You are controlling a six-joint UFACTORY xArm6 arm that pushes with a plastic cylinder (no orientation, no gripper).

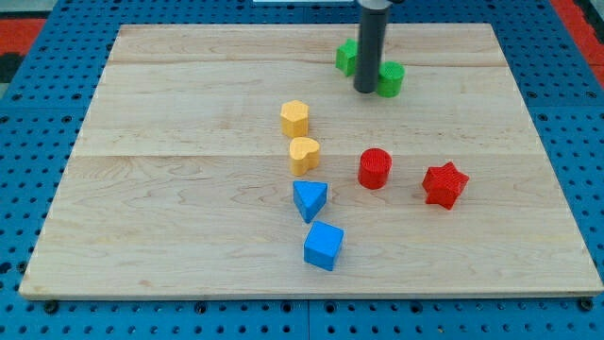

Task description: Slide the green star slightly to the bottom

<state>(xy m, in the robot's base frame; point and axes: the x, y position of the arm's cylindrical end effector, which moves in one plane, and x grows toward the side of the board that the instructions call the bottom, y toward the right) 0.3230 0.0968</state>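
Green star (347,57) sits just left of my upright tip (365,91).

Green, yellow, red, blue blocks (324,245); pale wooden board (189,236)

Worktop: a pale wooden board (189,264) is lying flat, filling most of the view; its planks are running from the view's left to the view's right, with seams showing as faint lines.
Board edges: the near edge is running along the view's bottom, with rounded corners; the side edges are slanting inward toward the view's top.
Surround: a blue perforated base (38,113) is showing past every edge of the board, its holes set in a regular grid.
Far corners: red patches (28,24) are showing beyond the blue base at the view's top left and top right.
Light: even light is falling on the board, casting only soft, short shadows.
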